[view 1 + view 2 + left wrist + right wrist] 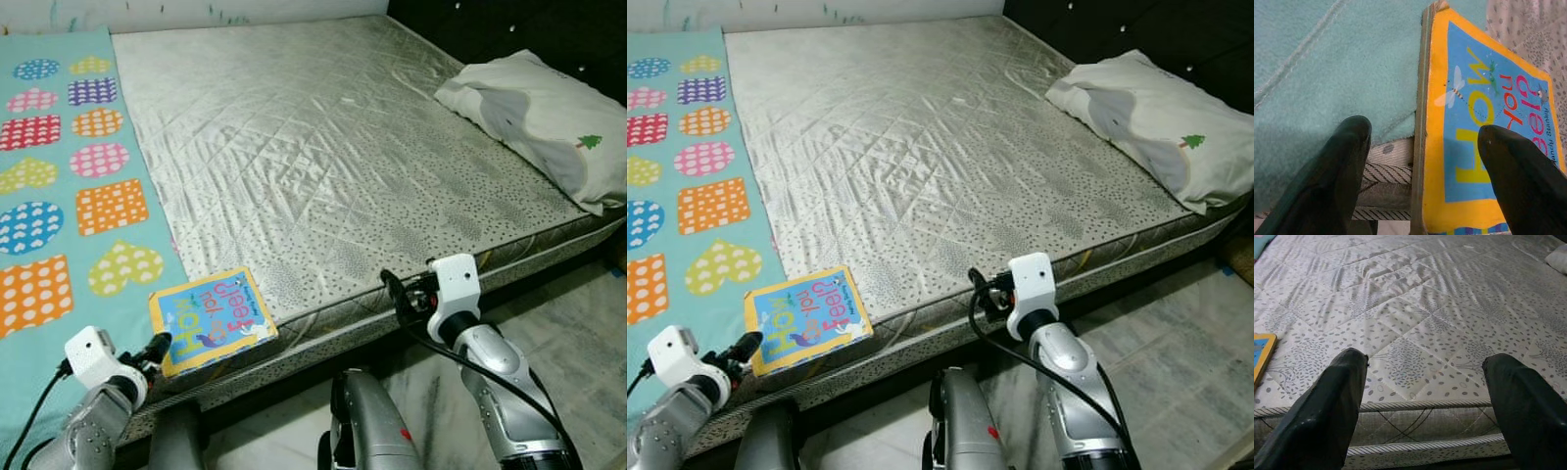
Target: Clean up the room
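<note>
I log my left gripper (1418, 147) nearest, fingers (1344, 161) spread wide astride the spine of the yellow-bordered blue board book (212, 319); book lies flat at the near edge of the grey quilted mattress (323, 176), partly on the teal patterned blanket (59, 196); right gripper (1425, 391) fingers released before the mattress edge; white pillow (549, 117) far right.

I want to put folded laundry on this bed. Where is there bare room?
The quilted mattress is bare from the teal blanket across to the pillow, front edge to back. The near left corner is the busy spot: the book lies there with the open left gripper at its edge.
</note>
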Robot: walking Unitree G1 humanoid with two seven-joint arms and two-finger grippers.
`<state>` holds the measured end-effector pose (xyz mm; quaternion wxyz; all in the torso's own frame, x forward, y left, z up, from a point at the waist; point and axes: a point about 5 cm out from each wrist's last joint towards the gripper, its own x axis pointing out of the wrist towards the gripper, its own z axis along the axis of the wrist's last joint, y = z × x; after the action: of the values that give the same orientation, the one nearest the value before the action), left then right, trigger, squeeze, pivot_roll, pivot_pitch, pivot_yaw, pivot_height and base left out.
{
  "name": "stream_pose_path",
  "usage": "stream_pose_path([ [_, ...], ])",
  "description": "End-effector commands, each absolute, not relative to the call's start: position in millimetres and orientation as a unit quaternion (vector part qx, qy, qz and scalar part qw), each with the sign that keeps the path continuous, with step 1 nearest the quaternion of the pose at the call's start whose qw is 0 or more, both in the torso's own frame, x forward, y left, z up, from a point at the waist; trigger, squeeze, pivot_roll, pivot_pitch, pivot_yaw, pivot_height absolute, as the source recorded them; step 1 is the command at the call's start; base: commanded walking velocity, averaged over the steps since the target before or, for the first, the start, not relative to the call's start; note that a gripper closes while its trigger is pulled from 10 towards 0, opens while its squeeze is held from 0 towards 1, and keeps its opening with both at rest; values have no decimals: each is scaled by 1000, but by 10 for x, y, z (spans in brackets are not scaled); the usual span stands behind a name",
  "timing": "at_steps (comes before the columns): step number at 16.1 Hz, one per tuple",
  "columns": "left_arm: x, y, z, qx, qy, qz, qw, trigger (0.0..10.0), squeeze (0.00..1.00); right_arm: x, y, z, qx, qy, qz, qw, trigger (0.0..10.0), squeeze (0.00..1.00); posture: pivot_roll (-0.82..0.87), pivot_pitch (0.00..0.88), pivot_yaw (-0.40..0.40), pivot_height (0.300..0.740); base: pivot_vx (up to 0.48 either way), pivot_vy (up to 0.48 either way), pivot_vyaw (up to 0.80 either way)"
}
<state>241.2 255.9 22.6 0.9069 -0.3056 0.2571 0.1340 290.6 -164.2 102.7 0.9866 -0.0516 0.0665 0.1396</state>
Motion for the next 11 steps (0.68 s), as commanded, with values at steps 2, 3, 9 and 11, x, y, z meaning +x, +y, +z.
stream_pose_path([
  [2, 2472, 2510, 115, -342, 277, 108, 891, 10000, 0, 2921, -1706, 1066, -57, 63, 128, 988, 10000, 0, -131, 136, -79, 570, 0, 0, 0],
  [3, 2493, 2504, 104, -350, 278, 98, 889, 10000, 0, 2919, -1700, 1086, -58, 60, 134, 987, 10000, 0, -143, 136, -85, 570, 0, 0, 0],
  [9, 2579, 2449, 25, -416, 275, 37, 866, 10000, 0, 2905, -1732, 1241, -64, 48, 170, 982, 10000, 0, -160, 137, -87, 570, 0, 0, 0],
  [11, 2572, 2457, 11, -444, 256, 19, 859, 8431, 0, 2897, -1693, 1272, -55, 48, 185, 980, 10000, 0, -162, 135, -87, 570, 0, 0, 0],
])
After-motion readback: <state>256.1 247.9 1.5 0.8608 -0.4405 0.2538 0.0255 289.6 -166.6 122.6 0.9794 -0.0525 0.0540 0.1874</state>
